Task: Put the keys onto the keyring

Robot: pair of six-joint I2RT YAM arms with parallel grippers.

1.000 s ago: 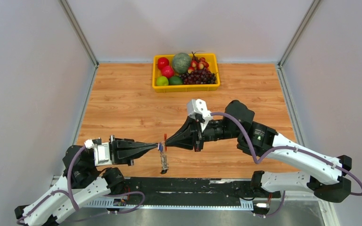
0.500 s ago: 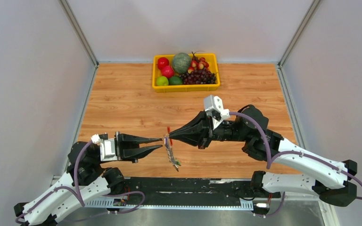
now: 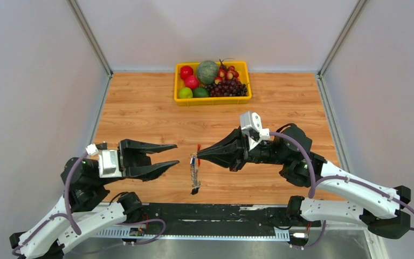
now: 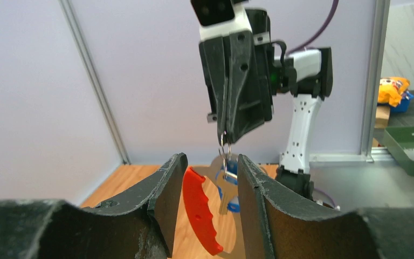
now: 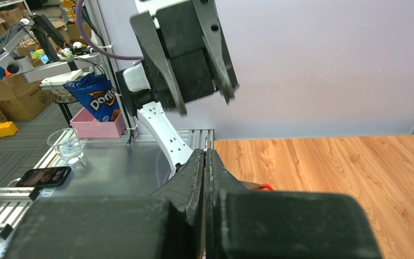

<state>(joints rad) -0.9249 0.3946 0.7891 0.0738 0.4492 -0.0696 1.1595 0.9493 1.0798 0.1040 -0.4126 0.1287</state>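
- Your right claw (image 3: 198, 156) is clamped tight on the keyring (image 4: 224, 144), held in mid-air over the bench (image 3: 140, 118), near its front edge.
- Red key (image 4: 199, 216) & blue key (image 4: 232, 205) dangle off the thin silver ring; red head is curved w/ a ribbed edge.
- Grey brush-like charm (image 3: 195, 179) hangs straight down below them.
- Your left claw (image 3: 176, 154) gapes wide, holding nothing, tips near the bunch on its left, not touching.

High rear overview, close wrist views facing inward
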